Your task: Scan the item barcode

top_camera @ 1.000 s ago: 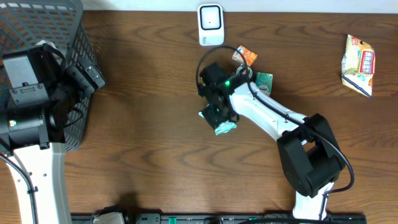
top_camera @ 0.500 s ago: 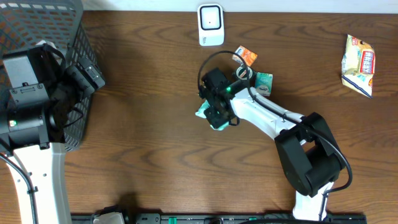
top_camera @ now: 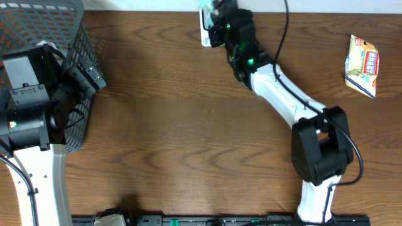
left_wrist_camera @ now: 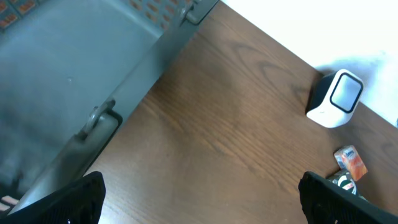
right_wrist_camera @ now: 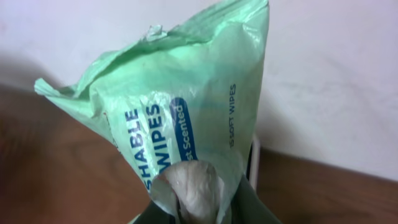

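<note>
Pale green crinkly plastic pack of wipes point(right_wrist_camera: 186, 106) looks soft & light w/ slick film, so we expect it to sag or slip. Best hold, we judge, is a pinch on a bunched end, leaving the printed faces free. Right fingers point(right_wrist_camera: 245, 211) pinch its crumpled bottom end; the pack stands up beyond them, lifted off the brown wooden desk point(top_camera: 157, 125) at the far edge, just by the white box-shaped scanner point(left_wrist_camera: 336, 99). Left fingers point(left_wrist_camera: 74, 199) are spread wide, empty, near the grey mesh basket point(top_camera: 38, 19).
</note>
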Motion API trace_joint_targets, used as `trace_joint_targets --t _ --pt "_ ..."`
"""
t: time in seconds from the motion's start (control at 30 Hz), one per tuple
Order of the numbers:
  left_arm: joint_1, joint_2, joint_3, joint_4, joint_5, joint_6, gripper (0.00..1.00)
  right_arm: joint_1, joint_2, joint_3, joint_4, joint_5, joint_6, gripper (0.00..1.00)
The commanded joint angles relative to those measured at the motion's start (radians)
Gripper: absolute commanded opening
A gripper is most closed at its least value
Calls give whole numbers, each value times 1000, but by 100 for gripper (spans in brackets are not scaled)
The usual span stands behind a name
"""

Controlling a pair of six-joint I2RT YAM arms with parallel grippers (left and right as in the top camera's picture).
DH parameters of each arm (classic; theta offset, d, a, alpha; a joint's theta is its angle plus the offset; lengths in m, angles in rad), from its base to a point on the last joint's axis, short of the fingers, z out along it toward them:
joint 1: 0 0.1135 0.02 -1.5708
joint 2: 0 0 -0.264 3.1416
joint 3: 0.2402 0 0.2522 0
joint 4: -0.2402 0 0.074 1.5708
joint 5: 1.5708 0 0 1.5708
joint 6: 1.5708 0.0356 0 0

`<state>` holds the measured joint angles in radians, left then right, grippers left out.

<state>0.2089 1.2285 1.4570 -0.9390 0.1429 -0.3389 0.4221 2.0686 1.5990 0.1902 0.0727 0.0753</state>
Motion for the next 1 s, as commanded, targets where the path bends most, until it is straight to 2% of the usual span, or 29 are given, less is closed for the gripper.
trace_joint_targets --t 0.0,0.23,0.33,0.7,0.87,0.97 --pt "4 0 1 -3 -10 13 98 -40 113 97 12 -86 78 1" --pt "4 0 1 -3 -10 13 98 -66 365 575 -311 -91 77 1" --pt "4 0 1 -3 -10 13 98 -66 454 716 -401 -111 77 1" --pt "4 0 1 -3 -10 13 98 -79 485 749 -436 -125 69 1" --pt "4 0 1 -3 -10 13 98 -138 442 760 -547 -115 69 1" --pt "4 0 1 -3 -10 13 98 -220 399 760 -708 -7 12 1"
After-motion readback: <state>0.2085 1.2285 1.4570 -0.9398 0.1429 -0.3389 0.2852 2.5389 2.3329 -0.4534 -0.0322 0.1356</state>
